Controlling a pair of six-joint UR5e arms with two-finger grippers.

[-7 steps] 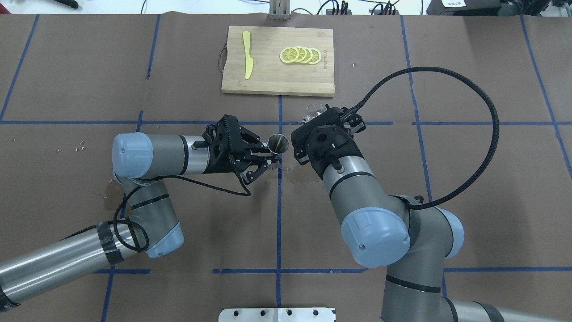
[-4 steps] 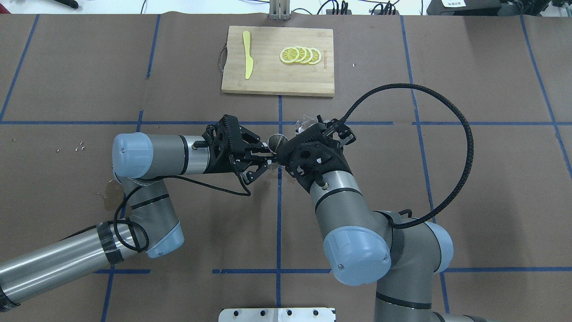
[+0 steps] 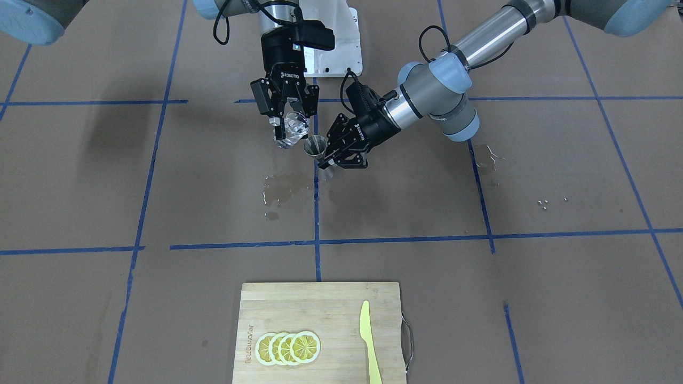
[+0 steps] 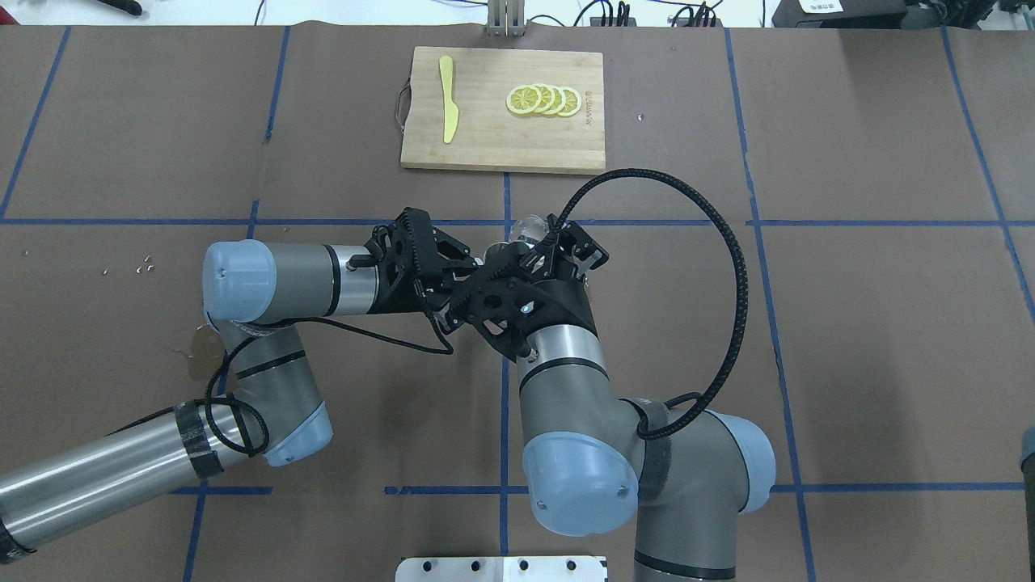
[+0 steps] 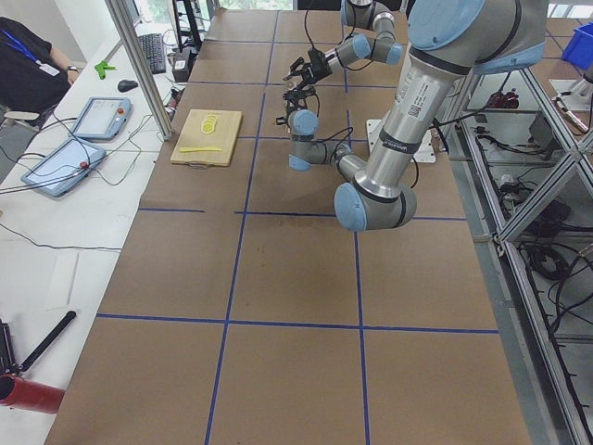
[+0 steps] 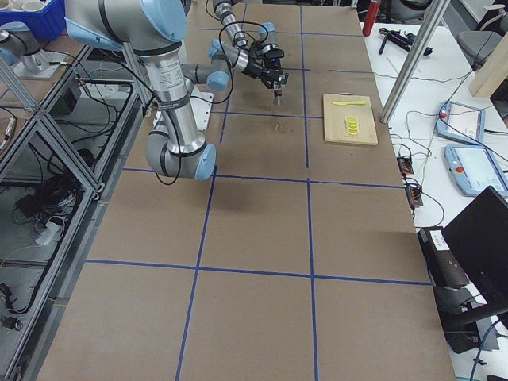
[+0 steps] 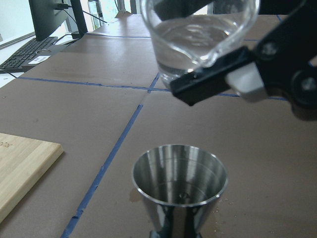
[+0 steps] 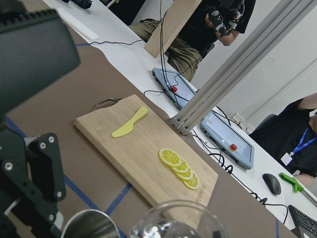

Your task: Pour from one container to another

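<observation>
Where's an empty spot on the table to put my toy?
The brown squares on either side of the cutting board are bare, and so is the board between the yellow knife and lemon slices. The middle is crowded: the glass cup hangs over the jigger there, near a wet patch.

Bright, even overhead light w/ soft shadows on table [image 3: 106, 176]; right wrist foreground blurry (bg sharp).

The glass cup [image 7: 198, 34] crowds the space over the jigger [image 7: 179, 178].
</observation>
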